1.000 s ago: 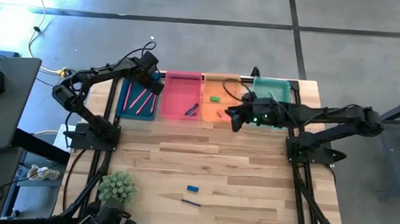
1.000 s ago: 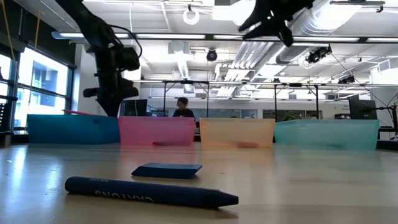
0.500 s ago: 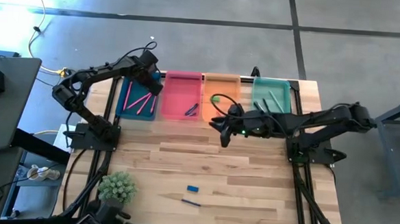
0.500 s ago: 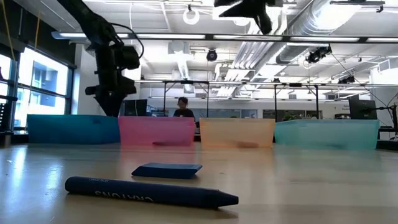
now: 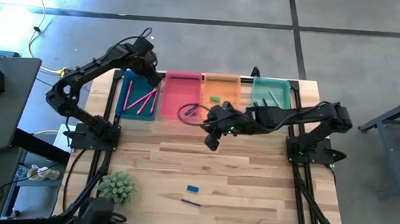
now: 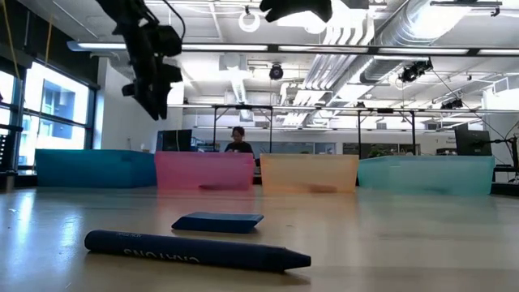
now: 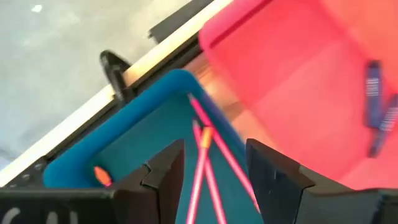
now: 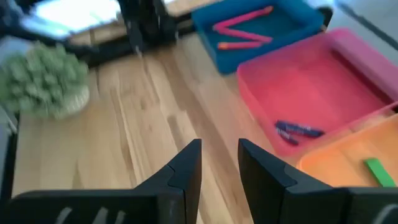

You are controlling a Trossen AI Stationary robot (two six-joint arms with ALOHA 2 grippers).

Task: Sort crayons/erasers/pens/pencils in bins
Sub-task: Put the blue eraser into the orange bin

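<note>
high view, left gripper (image 5: pixel 150 63) fingers apart over blue bin (image 5: pixel 137 113), right gripper (image 5: pixel 212 137) parted, empty

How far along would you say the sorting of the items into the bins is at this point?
Mostly done: pink pencils lie in the blue bin, crayons in the pink bin, a green eraser in the orange bin. Both the left gripper and right gripper are empty. A blue eraser and crayon remain on the table.
</note>
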